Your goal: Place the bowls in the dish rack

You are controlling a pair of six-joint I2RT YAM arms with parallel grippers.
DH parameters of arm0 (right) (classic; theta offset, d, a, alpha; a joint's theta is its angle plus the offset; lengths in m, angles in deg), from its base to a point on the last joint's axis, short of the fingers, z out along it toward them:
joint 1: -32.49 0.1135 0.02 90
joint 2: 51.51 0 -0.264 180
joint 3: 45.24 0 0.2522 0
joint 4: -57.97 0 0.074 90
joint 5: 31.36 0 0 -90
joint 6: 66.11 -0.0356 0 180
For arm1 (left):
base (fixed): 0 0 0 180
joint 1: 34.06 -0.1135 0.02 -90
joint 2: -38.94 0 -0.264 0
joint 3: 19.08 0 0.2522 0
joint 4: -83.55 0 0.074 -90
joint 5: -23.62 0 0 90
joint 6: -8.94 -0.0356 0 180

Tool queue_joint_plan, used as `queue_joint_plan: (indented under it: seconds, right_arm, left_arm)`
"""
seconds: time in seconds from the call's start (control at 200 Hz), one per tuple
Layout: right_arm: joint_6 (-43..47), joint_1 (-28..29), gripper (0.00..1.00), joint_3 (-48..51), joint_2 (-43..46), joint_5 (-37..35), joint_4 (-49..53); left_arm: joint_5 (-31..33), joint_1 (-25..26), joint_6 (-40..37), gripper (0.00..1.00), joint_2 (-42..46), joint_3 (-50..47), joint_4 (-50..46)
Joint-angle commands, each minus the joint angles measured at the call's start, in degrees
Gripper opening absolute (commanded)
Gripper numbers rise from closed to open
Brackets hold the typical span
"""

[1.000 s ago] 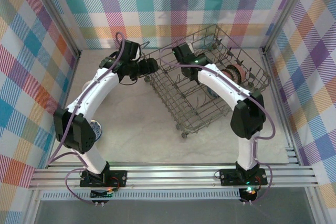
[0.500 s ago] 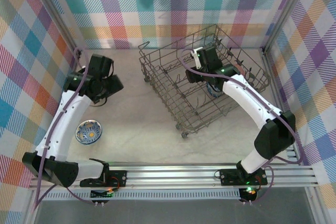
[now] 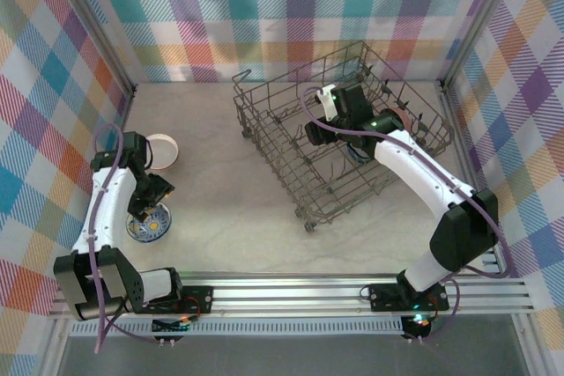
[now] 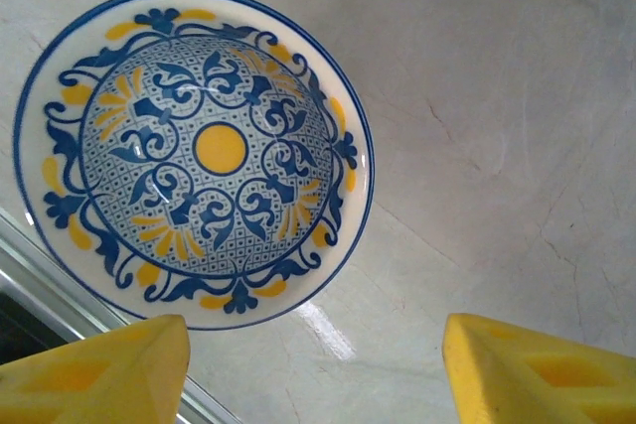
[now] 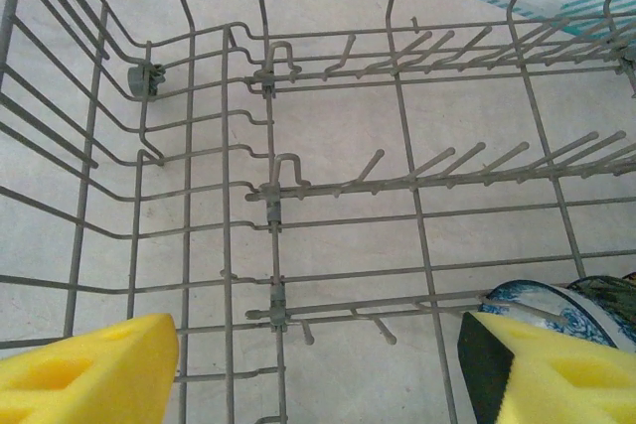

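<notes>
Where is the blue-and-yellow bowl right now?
In the top view, the blue-and-yellow bowl sits on the table's left side, directly under the left gripper, nearer the arm bases than the white bowl.

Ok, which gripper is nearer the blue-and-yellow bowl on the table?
Left. The left gripper hangs just above the blue-and-yellow bowl, open. The right gripper is across the table, over the dish rack.

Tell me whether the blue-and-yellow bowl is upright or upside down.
Upright: the blue-and-yellow bowl shows its patterned inside, resting on the table.

Top, right wrist share dish rack (image 3: 291,160)
</notes>
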Motion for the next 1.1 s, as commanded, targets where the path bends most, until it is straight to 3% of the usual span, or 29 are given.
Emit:
queue_joint_plan:
  seconds: [0.0,0.265,0.585,0.83,1.095]
  right_arm:
    - [0.36,0.22,0.76,0.05,-0.02,1.43,-1.74]
    - [0.44,0.21,0.76,-0.01,-1.36,1.92,-1.64]
    - [0.46,0.21,0.76,0.26,-2.40,1.66,-1.59]
    - [0.35,0.22,0.76,1.03,-2.76,1.89,-1.49]
    - [0.21,0.21,0.76,1.58,-2.75,1.82,-1.47]
  left_arm:
    - [-1.87,-1.44,-2.78,0.67,-3.04,-1.06,2.35]
    - [-3.61,-2.53,-5.08,0.62,-11.15,-0.46,6.83]
    - [-1.85,-2.55,-7.41,0.45,-14.07,-0.19,6.75]
    - [-1.60,-2.61,-8.77,0.43,-15.71,-0.36,6.32]
    - [-2.29,-2.57,-9.14,0.31,-16.04,-0.72,6.57]
